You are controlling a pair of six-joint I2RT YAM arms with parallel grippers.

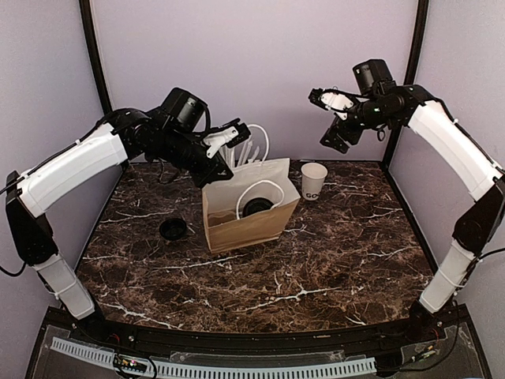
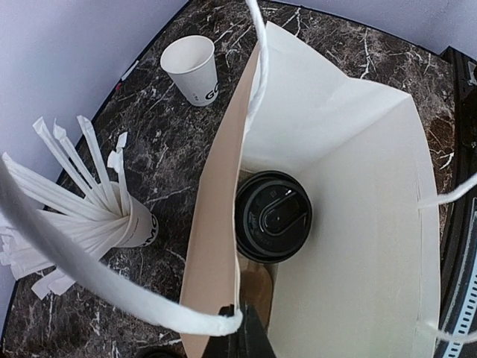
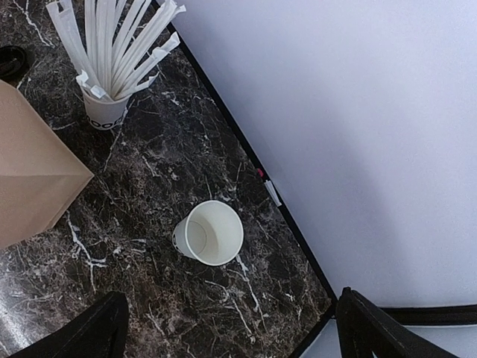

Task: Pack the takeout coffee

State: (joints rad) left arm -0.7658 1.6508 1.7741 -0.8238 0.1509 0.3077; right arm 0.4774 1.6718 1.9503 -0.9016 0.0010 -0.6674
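The left gripper (image 2: 243, 337) has its jaws clenched together on the back rim of the brown paper bag (image 2: 216, 224), where one of the bag's white handles (image 2: 112, 287) also ends. Just past the jaws, the takeout coffee (image 2: 273, 216) stands upright on the floor of the open bag, against the wall on the gripper's side, its black lid facing up. Outside that wall, a white cup stuffed with wrapped straws (image 2: 134, 224) stands close beside the bag on the dark marble table (image 2: 171, 149). An open, lidless white cup (image 2: 192, 68) stands farther off near the back wall.

The right gripper (image 3: 231, 294) hangs high with its jaws spread wide and nothing between them. It is above the lidless cup and well apart from the bag. On the bag's other side, a loose black lid (image 1: 173, 229) lies flat on the table.
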